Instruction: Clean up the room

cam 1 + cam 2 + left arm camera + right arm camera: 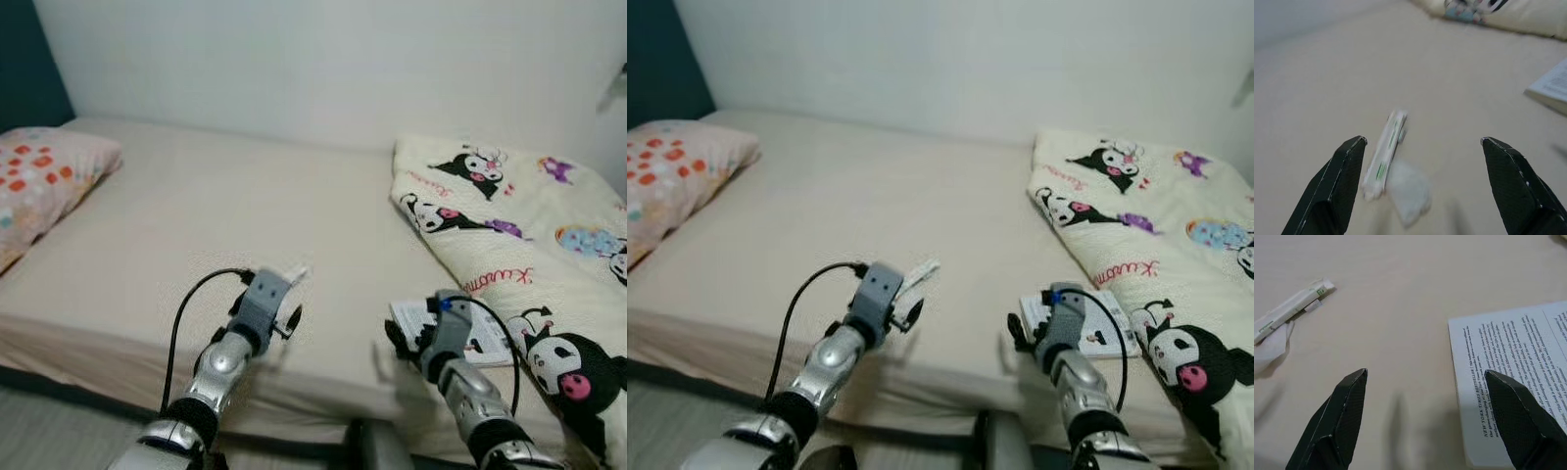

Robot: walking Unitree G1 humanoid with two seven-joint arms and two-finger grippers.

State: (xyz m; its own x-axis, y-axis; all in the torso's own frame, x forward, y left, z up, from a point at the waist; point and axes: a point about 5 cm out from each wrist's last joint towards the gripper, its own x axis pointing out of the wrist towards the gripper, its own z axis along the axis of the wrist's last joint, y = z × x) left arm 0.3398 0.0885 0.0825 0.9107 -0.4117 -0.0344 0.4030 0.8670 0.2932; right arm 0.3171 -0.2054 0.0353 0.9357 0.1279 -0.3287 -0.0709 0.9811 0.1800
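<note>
Both my claws are wide over the bed (196, 215): left claw (1422, 147) above the wrapper (1385, 154), right claw (1425, 382) near the book (1518, 367). Thin wrapper may slip when pinched.

We see the room in soft, even, rather flat light; the bed (245, 215) and the wall (323, 59) look pale and a little washed out. Faint shadows lie under both arms at the mattress edge. Our head views are slightly soft and grainy. The left wrist view is blurred, the wrapper (1385, 152) smeared; the right wrist view is sharper, the print on the book (1513, 367) readable.
</note>
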